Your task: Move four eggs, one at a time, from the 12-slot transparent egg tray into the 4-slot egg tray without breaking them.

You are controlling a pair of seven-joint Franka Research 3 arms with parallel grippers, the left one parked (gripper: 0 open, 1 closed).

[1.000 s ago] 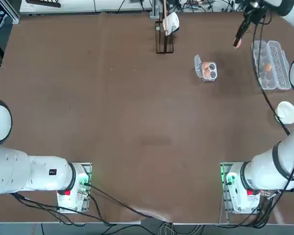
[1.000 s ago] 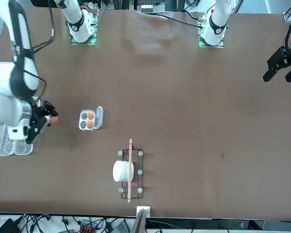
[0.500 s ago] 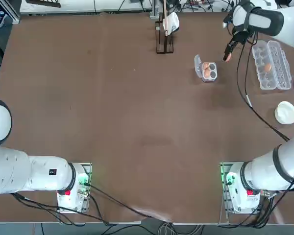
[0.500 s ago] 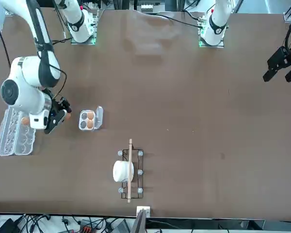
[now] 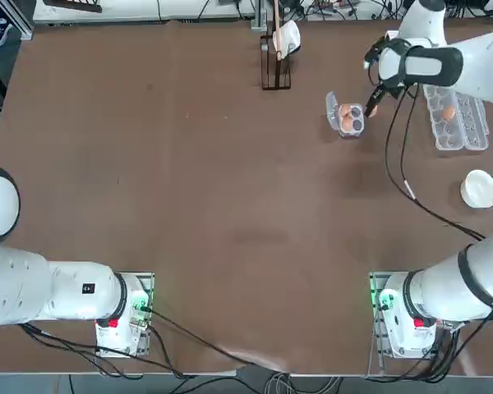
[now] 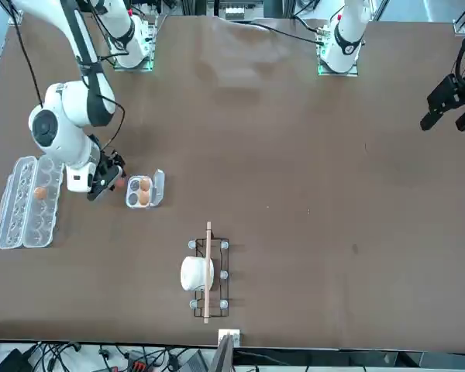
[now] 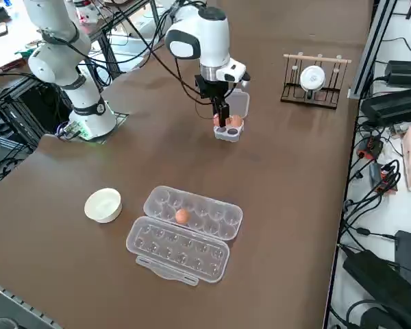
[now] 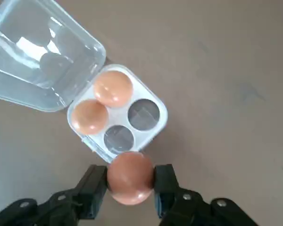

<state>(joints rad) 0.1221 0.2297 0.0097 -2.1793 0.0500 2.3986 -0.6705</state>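
While the table [image 5: 230, 205] is brown and mostly bare, its far right part holds everything of note in the overhead view. Near the far edge, left of the rest, stands a small wire rack [image 5: 275, 70] with a wooden bar and a white cup [image 5: 287, 37] on it. To its right sits the 4-slot egg tray [image 5: 350, 118], its clear lid flap [image 8: 35, 52] folded open and standing tilted beside it. Two eggs [image 8: 101, 101] fill the pair of cups next to the lid; the other two cups are empty. Just right of this tray hangs the right gripper [image 8: 130, 186], pointing down, its two black fingers [image 8: 167, 188] clamped on either side of a third egg [image 8: 129, 176]. In the wrist view, the held egg sits just outside the tray's edge, beside the nearest empty cup. Further right lies the 12-slot transparent egg tray [image 5: 456, 107], open, lid spread alongside. A single egg [image 5: 449, 113] rests in one of its cups; the other cups look empty. Nearer the robot's base, close to the carton, is a white round bowl [image 5: 480, 188].
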